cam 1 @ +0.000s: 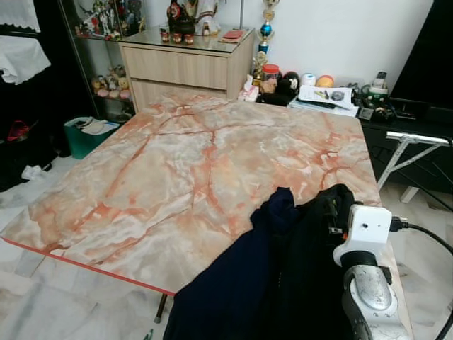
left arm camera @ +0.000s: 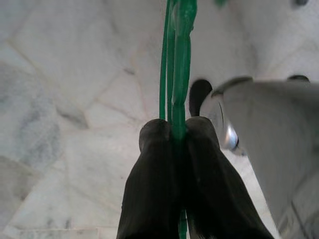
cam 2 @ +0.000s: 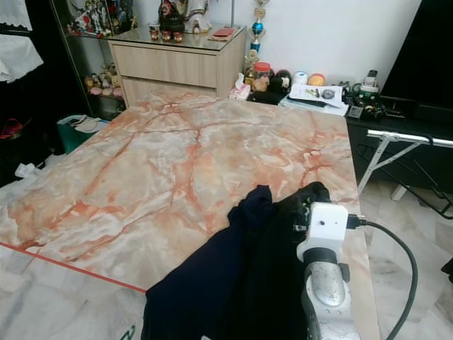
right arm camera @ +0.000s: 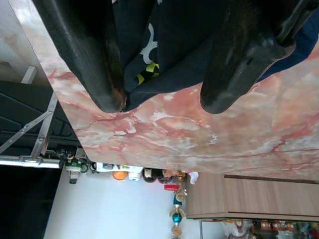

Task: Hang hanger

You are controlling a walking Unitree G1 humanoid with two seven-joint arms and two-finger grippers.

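Left tool [left arm camera: 175, 137] pinches green hanger [left arm camera: 178, 59]; right tool [right arm camera: 162, 102] spread over garment [cam 1: 283, 276].

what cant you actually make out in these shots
- Green hanger: in the left wrist view only thin green bars show, clamped in the left pincer; its hook and full shape are cut off by the frame's edges.
- Dark garment: its type is unclear; it lies bunched on the marble table and runs off the eye views' bottom edge.
- Right pincer: in the eye views the wrist camera housing and garment hide its fingers.
- Trinkets on the dresser: too small to identify.
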